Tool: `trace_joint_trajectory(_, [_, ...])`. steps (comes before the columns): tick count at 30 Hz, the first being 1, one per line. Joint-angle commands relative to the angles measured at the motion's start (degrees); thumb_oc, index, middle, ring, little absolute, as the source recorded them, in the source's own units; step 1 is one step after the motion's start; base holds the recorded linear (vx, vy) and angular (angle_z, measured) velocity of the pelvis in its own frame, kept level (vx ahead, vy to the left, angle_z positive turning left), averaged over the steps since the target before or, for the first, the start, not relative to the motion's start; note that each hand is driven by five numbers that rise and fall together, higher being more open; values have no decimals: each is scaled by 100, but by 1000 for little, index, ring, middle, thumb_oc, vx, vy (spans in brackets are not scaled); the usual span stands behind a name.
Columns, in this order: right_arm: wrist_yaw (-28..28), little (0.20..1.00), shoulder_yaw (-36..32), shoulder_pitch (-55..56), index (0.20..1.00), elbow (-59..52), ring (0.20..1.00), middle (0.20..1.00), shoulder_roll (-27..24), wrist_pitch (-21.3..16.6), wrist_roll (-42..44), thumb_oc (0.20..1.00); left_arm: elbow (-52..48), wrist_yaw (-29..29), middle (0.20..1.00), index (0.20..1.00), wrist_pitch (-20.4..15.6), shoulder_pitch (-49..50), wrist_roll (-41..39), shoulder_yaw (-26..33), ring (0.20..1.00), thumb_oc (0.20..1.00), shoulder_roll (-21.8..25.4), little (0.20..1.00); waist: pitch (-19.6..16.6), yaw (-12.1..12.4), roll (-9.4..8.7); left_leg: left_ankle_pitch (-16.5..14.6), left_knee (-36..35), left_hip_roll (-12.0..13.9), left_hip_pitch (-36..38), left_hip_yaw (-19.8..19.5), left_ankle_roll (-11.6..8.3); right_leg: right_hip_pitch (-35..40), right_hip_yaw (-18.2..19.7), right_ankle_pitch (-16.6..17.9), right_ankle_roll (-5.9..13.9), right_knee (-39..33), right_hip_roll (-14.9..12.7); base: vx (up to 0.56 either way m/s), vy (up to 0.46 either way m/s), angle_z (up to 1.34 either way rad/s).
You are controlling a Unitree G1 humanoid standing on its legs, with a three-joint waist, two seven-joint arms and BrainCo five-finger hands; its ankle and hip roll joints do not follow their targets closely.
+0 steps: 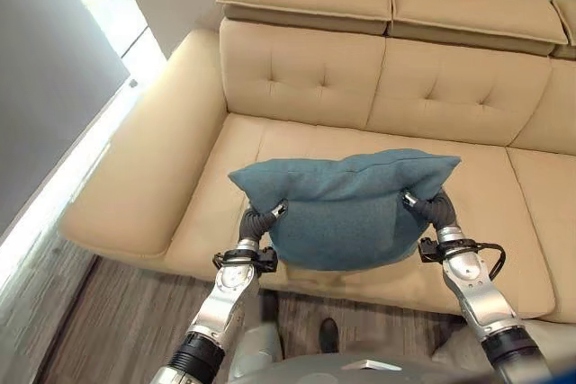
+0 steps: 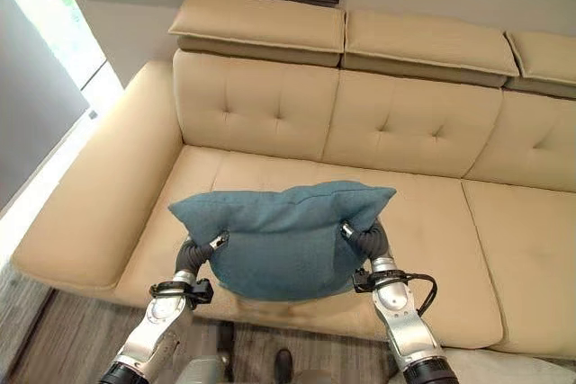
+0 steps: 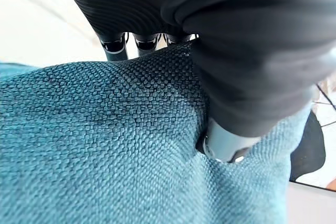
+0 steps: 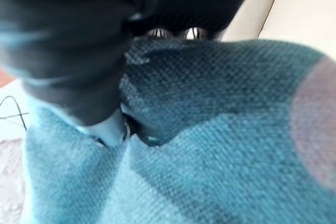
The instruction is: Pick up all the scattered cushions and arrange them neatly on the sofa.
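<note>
Teal woven-fabric square cushion (image 1: 346,209) clamped by fingers of left hand (image 1: 258,222) and right hand (image 1: 434,209), above cream leather sofa (image 1: 297,78), not yet placed.

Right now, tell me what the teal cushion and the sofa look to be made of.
The teal cushion, pinched at its two sides by the left robot hand and the right robot hand, looks like coarse woven fabric, matte: its left wrist view shows a clear basket-like weave. The sofa looks like smooth beige leather or a leather imitation: soft sheen, button tufts, piped seams.
</note>
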Motion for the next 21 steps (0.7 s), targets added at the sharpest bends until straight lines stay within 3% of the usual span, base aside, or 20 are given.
trace_joint_trajectory(1, [-112, 200, -297, -337, 200, -568, 200, 200, 12, -427, -40, 200, -789, -125, 200, 200, -466, -151, -4, 120, 200, 200, 246, 200, -437, 170, -203, -672, 675, -168, -242, 338, -56, -229, -26, -427, 669, 1397, -647, 250, 297, -44])
trace_joint_trajectory(5, [-90, 200, -234, -525, 200, -612, 200, 200, 223, -464, -28, 200, -813, -67, 200, 200, -525, -244, 33, 254, 200, 200, 335, 200, -368, 183, -101, -783, 464, -150, 62, 632, 71, -846, -118, 17, 898, 2032, -845, 80, 152, -56])
trace_joint_trajectory(6, [-103, 200, -192, -613, 200, -542, 200, 200, 262, -468, -24, 200, -815, -67, 200, 200, -570, -271, 8, 310, 200, 200, 341, 200, -340, 193, -46, -805, 331, -104, 191, 719, 41, -1066, -556, 82, 915, 1658, -975, 78, 20, -106])
trace_joint_trajectory(8, [-97, 200, -205, -608, 200, -474, 200, 200, 285, -460, -8, 200, -808, -78, 200, 200, -631, -329, 22, 355, 200, 200, 333, 200, -299, 138, -74, -800, 219, -132, 329, 753, 2, -1034, -809, 175, 924, 894, -937, 102, -19, -95])
trace_joint_trajectory(11, [-97, 200, -216, -570, 200, -454, 200, 200, 299, -464, -40, 200, -777, -113, 200, 200, -620, -395, 38, 288, 200, 200, 255, 200, -319, 119, -120, -809, 141, -173, 402, 796, -26, -887, -764, 267, 909, 650, -888, 62, -60, -1])
trace_joint_trajectory(21, [-433, 200, -69, -814, 200, -256, 200, 200, 179, -349, -148, 200, -217, 245, 200, 200, -576, -1119, 174, 133, 200, 200, 78, 200, -532, -56, 12, -960, -85, -109, 840, 848, -139, -200, -885, 356, 860, -157, -758, 116, -47, 1])
